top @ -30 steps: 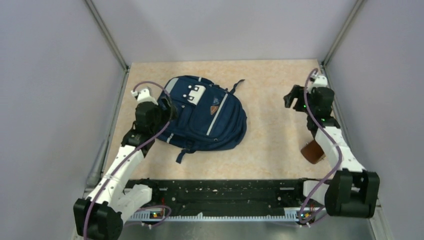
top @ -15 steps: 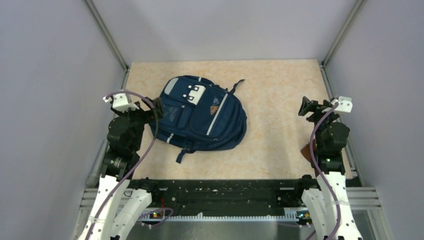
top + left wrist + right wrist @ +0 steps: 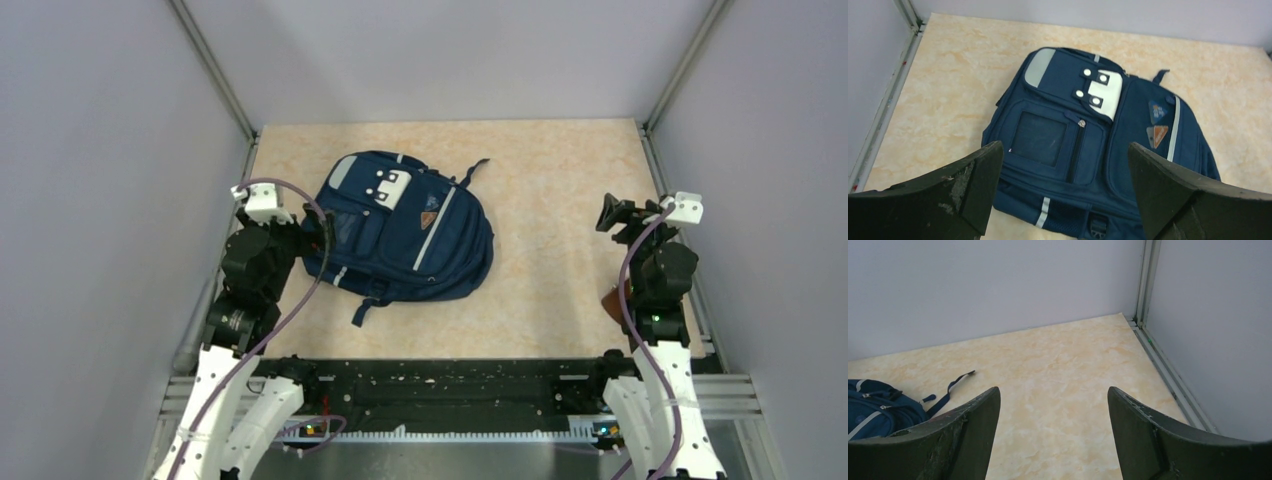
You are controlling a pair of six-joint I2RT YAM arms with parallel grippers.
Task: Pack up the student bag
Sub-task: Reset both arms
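Starting at the dark rail (image 3: 440, 385) on the near side of the student bag (image 3: 410, 235) and working outward. Holding the left pincer (image 3: 1064, 147) just off the bag's left edge, raised over it and tilted down at it, jaws released and spread wide, grasping nothing. Framing the bag's dark-windowed front pocket (image 3: 1040, 137) between the two dark fingers (image 3: 965, 192) in the wrist view, apart from the fabric. Holding the right pincer (image 3: 1053, 390) well to the right of the bag, likewise released and gaping, gripping nothing, looking over bare worktop (image 3: 1058, 370) beyond the bag's right side. Half hiding a small brown object (image 3: 611, 303) behind the right arm (image 3: 660, 280), to the near right of the bag and too covered to name. Lying flat on the marbled beige worktop with the front side up and the top end pointing right. Showing navy fabric, a grey patch (image 3: 1040, 67) and a white patch (image 3: 1100, 92) with four snaps at the bag's far end, a small emblem (image 3: 1158, 134) to the right of those, and a pale stripe (image 3: 1174, 127) running down beside it. Trailing one dark strap (image 3: 950, 386) from the bag's far-right side across the worktop, and a second strap (image 3: 362, 312) from its near edge. Closing in beyond the bag with plain grey walls (image 3: 450, 60).
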